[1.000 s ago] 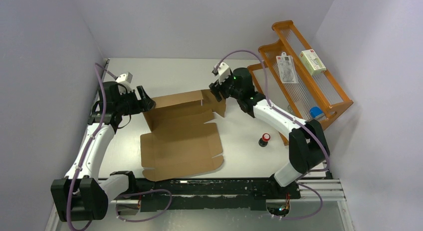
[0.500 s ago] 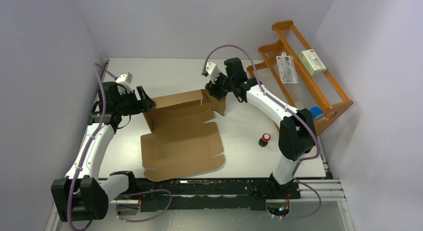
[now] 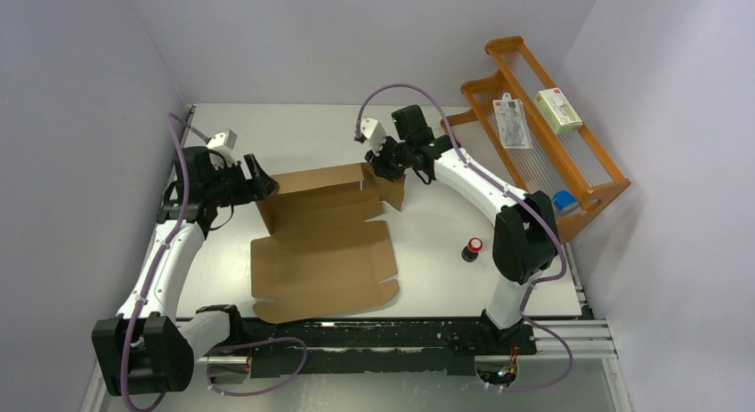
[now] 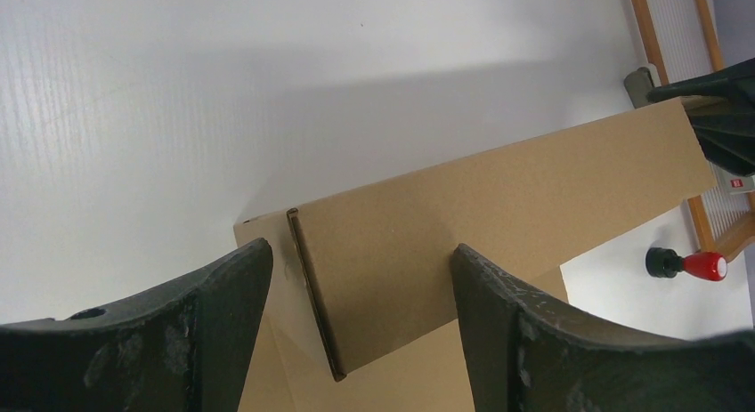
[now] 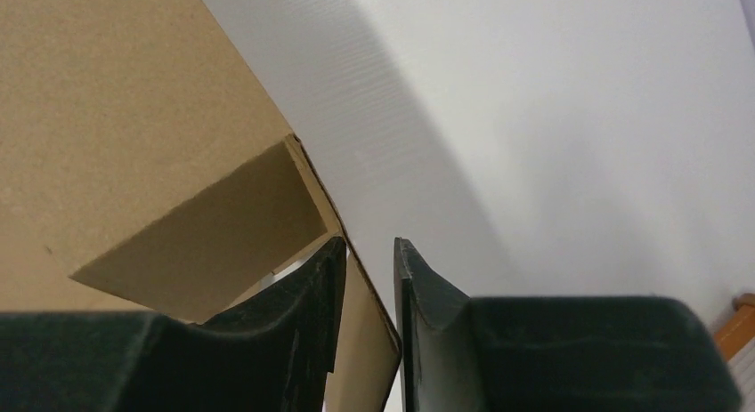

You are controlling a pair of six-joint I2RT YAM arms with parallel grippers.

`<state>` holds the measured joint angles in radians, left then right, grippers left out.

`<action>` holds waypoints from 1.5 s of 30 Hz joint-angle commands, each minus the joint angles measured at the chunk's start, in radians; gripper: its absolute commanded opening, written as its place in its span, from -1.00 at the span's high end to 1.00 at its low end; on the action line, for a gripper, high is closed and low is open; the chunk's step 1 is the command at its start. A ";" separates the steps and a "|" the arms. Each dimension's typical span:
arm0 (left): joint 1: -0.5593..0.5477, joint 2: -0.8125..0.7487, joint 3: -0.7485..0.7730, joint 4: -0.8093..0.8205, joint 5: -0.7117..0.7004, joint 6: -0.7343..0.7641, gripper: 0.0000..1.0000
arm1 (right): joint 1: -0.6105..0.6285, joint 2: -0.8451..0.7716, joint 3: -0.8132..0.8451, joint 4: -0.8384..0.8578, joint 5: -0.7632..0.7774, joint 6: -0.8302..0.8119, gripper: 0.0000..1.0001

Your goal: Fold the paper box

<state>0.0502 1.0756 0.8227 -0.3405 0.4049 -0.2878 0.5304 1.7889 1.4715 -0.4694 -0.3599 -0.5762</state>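
Note:
The paper box (image 3: 320, 252) is a brown corrugated sheet lying mid-table, with its back wall (image 3: 316, 182) standing upright. My left gripper (image 3: 261, 182) sits at the wall's left end. In the left wrist view it (image 4: 361, 252) is open, its fingers straddling the corner of the box (image 4: 499, 198) without touching it. My right gripper (image 3: 389, 167) is at the wall's right end. In the right wrist view its jaws (image 5: 368, 243) are nearly together, with the end flap (image 5: 369, 341) of the box (image 5: 116, 100) between them but not yet gripped.
An orange rack (image 3: 543, 136) leans at the right, holding a white-and-green carton (image 3: 558, 109) and a clear packet (image 3: 512, 123). A blue item (image 3: 563, 200) lies at the rack's foot. A small black object with a red cap (image 3: 471, 248) lies right of the box. Walls close in on both sides.
My right gripper has moved left onto the box's right end flap and its jaws have narrowed around it. The left arm and the box have stayed put.

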 commanded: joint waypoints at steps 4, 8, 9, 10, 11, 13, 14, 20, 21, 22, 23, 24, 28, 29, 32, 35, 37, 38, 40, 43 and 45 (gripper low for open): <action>0.010 -0.004 -0.017 0.010 0.035 0.001 -0.56 | 0.058 -0.002 0.016 -0.010 0.126 0.138 0.53; 0.010 -0.006 -0.017 0.016 0.044 -0.006 -0.56 | 0.075 -0.013 0.021 -0.008 0.165 0.245 0.63; 0.010 -0.006 -0.019 0.018 0.047 -0.010 -0.56 | 0.080 -0.016 0.025 -0.009 0.177 0.267 0.63; 0.010 -0.008 -0.019 0.022 0.051 -0.014 -0.56 | 0.084 -0.020 0.028 -0.007 0.189 0.292 0.63; 0.010 -0.010 -0.019 0.027 0.055 -0.020 -0.55 | 0.087 -0.022 0.031 -0.004 0.204 0.321 0.64; 0.010 -0.012 -0.020 0.047 0.073 -0.039 -0.55 | 0.093 -0.021 0.049 -0.010 0.220 0.370 0.64; 0.010 -0.013 -0.019 0.054 0.088 -0.048 -0.55 | 0.093 -0.017 0.060 -0.017 0.229 0.397 0.64; 0.010 -0.018 -0.012 0.069 0.124 -0.074 -0.54 | 0.116 0.001 0.103 -0.040 0.290 0.483 0.65; 0.010 -0.017 -0.010 0.066 0.115 -0.077 -0.54 | 0.122 0.002 0.104 -0.040 0.312 0.496 0.65; 0.010 -0.018 -0.009 0.063 0.112 -0.080 -0.54 | 0.127 0.005 0.105 -0.040 0.339 0.515 0.65; 0.010 -0.019 -0.009 0.066 0.114 -0.085 -0.54 | 0.130 0.006 0.105 -0.044 0.356 0.536 0.65; 0.010 -0.022 -0.011 0.073 0.119 -0.092 -0.54 | 0.129 0.005 0.102 -0.042 0.357 0.560 0.65; 0.008 -0.035 -0.030 0.092 0.127 -0.112 -0.54 | 0.134 -0.024 0.053 0.018 0.357 0.671 0.64; 0.008 -0.038 -0.034 0.092 0.127 -0.112 -0.54 | 0.135 -0.032 0.037 0.038 0.357 0.702 0.64; 0.007 -0.045 -0.042 0.087 0.127 -0.111 -0.53 | 0.137 -0.050 -0.009 0.085 0.358 0.769 0.60; 0.004 -0.050 -0.061 0.088 0.120 -0.105 -0.54 | 0.142 -0.059 -0.048 0.125 0.355 0.819 0.57; 0.004 -0.045 -0.072 0.080 0.106 -0.096 -0.53 | 0.149 -0.063 -0.078 0.151 0.350 0.819 0.54; 0.004 -0.043 -0.075 0.074 0.096 -0.089 -0.53 | 0.151 -0.066 -0.088 0.159 0.354 0.812 0.53; 0.004 -0.042 -0.080 0.057 0.069 -0.076 -0.52 | 0.152 -0.084 -0.130 0.181 0.356 0.796 0.52; 0.005 -0.051 -0.080 0.042 0.040 -0.067 -0.52 | 0.152 -0.131 -0.184 0.225 0.347 0.785 0.45; 0.004 -0.059 -0.078 0.034 0.017 -0.064 -0.51 | 0.151 -0.156 -0.204 0.234 0.344 0.785 0.38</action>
<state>0.0570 1.0401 0.7555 -0.2813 0.4698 -0.3737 0.6693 1.6985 1.3075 -0.2966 0.0067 0.1993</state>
